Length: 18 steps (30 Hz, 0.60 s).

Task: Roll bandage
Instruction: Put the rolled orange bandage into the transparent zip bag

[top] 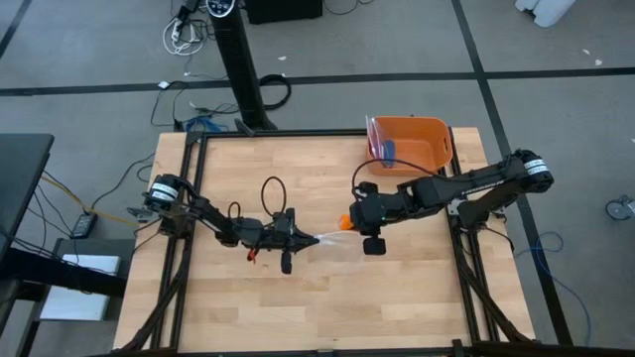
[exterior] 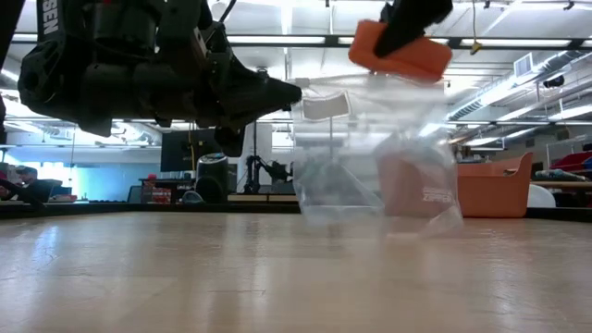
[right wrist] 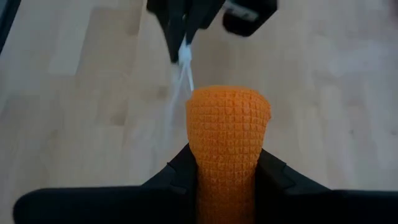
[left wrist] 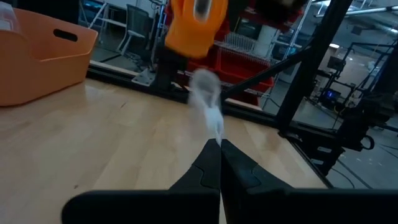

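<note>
high view: right end effector point(top: 349, 222) clamped on orange bandage point(top: 344, 222) mid-surface, left end effector point(top: 310, 238) just beside, pinching clear bag point(top: 332, 241). low view: bandage point(exterior: 400, 48) held up over the hanging bag point(exterior: 379, 157), clear of surface point(exterior: 277, 277). left wrist: fingers point(left wrist: 205, 171) closed on bag corner. right wrist: waffle-textured roll point(right wrist: 228, 134) squeezed between fingers. step looks like bagging the rolled bandage; next probably needs bag mouth open, roll lowered in.

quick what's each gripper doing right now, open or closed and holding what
Left gripper: fingers closed on the edge of the clear plastic bag.
Right gripper: fingers closed on the rolled orange bandage, held above the table.
</note>
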{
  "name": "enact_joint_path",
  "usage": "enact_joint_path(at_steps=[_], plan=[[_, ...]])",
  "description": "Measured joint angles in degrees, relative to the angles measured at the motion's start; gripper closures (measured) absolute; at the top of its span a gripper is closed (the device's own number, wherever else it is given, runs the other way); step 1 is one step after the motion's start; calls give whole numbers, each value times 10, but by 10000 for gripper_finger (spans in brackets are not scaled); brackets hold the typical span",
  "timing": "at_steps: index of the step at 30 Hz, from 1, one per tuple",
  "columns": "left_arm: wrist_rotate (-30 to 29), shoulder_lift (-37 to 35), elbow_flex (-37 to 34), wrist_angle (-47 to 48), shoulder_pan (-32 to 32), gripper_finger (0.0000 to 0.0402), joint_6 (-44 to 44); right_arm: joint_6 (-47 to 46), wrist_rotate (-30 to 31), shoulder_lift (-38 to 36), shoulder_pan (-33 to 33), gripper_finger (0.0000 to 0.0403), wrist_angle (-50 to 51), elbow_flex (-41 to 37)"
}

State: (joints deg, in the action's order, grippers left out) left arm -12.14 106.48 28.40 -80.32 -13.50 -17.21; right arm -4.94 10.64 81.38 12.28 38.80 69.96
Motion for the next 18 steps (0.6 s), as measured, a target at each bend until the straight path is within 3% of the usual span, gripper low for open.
enact_joint_path(at_steps=[9,18], plan=[[-4,0,18,38,0,401,0,-16,-20,20,0,315,47,23],[8,0,57,104,0,401,19,-16,-96,95,-7,315,91,22]])
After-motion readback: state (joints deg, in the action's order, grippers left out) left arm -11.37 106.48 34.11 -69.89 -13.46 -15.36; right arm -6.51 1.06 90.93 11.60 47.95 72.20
